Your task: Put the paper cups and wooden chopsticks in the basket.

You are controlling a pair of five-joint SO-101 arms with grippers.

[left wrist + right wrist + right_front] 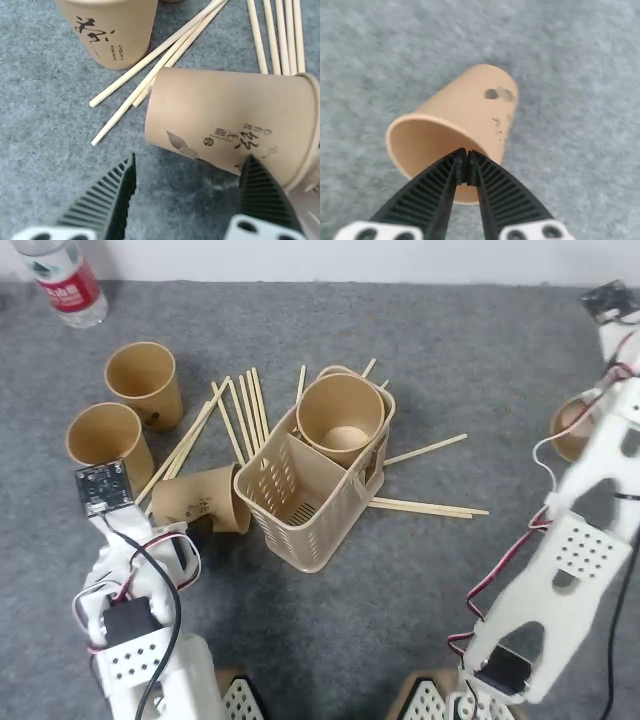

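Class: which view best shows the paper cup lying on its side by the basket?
The left wrist view: the tipped brown paper cup lies large, side and rim plain, before the open left end effector. The high view shows it small beside the beige plastic basket. The right wrist view shows another cup.

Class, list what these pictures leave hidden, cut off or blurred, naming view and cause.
High view: far right cup mostly hidden behind the right arm.
High view: bottle cut off by the top edge.
Left wrist view: tipped cup, rim partly cut off by the edge.
Right wrist view: cup's print blurred.
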